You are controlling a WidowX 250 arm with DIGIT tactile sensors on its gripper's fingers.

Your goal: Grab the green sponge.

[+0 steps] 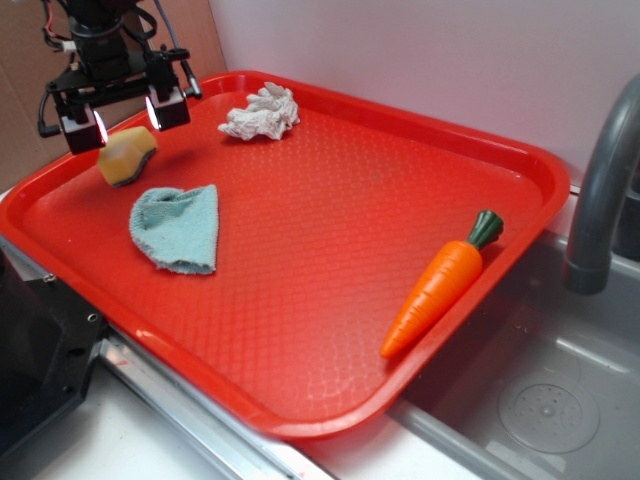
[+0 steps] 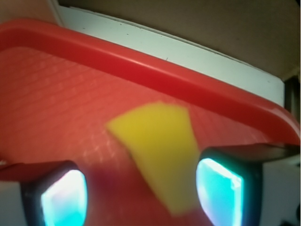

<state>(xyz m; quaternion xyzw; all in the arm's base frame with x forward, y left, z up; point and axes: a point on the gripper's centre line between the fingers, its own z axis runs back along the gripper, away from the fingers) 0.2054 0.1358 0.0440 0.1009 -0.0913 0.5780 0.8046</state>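
I have the gripper (image 1: 126,118) in the upper left of the exterior frame, hanging over the far left corner of the red tray (image 1: 400,160). Its jaws are spread apart, with the two fingertips (image 1: 80,128) sitting wider than the block below them. In the wrist view the gripper (image 2: 141,193) shows both glowing pads (image 2: 63,197) low in the frame, left and right, with the yellow foam close to the right one. I cannot tell whether either pad touches it; nothing is clamped.

The green sponge (image 1: 127,155) lies on the tray just under the fingers, in the upper left of the exterior frame. It is a chunky yellow block with cut corners, and its long axis runs from lower left to upper right in that frame. In the wrist view the green sponge (image 2: 160,150) is blurred and tapers toward the bottom of the frame.

Just below it lies the teal cloth (image 1: 178,227). The white rag (image 1: 261,113) lies near the tray's far rim, and the toy carrot (image 1: 440,283) sits well apart at the right edge.
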